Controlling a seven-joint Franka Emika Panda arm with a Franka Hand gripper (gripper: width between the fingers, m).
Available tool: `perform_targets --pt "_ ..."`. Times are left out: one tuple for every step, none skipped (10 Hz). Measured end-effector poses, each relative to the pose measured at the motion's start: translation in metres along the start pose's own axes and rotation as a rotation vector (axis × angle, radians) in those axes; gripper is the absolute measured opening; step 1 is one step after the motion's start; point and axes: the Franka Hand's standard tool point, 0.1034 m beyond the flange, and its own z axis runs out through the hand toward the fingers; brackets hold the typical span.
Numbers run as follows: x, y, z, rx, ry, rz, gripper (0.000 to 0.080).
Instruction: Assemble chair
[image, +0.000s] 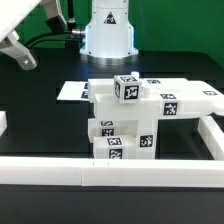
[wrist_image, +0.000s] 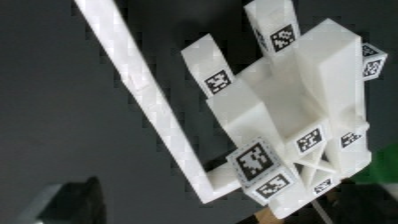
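Observation:
The white chair parts stand in one cluster in the middle of the table. A small tagged leg block (image: 127, 87) sits on top of a flat slab (image: 160, 102), with tagged blocks and the braced frame (image: 122, 140) below. In the wrist view the same cluster (wrist_image: 285, 85) shows from above, with the X-braced frame (wrist_image: 315, 160) at one end. My gripper (image: 20, 55) is high at the exterior view's far left, well away from the parts and holding nothing. Two dark fingertips show at the wrist view's bottom corners, and the jaws look spread wide.
Long white border rails fence the work area: a front rail (image: 110, 172), a right rail (image: 214, 135) and a stub at the left (image: 3, 122). One rail also shows in the wrist view (wrist_image: 143, 95). The marker board (image: 72, 91) lies behind the cluster, before the arm's base (image: 108, 30).

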Motion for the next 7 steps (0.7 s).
perform_targets --pt "-0.001 0.003 -0.001 -0.022 0.008 -0.047 0.0649" --pt "-0.003 0.005 0.000 -0.067 0.025 -0.110 0.0649" --pt "-0.002 0.005 0.003 -0.096 0.033 -0.155 0.0649" --pt "0.003 0.008 0.007 -0.114 0.031 -0.206 0.0649" --pt "0.007 0.012 0.011 -0.136 0.026 -0.261 0.0649" --pt "0.005 0.012 0.010 -0.135 0.021 -0.246 0.0649" --pt "0.004 0.012 0.010 -0.135 0.021 -0.244 0.0649"
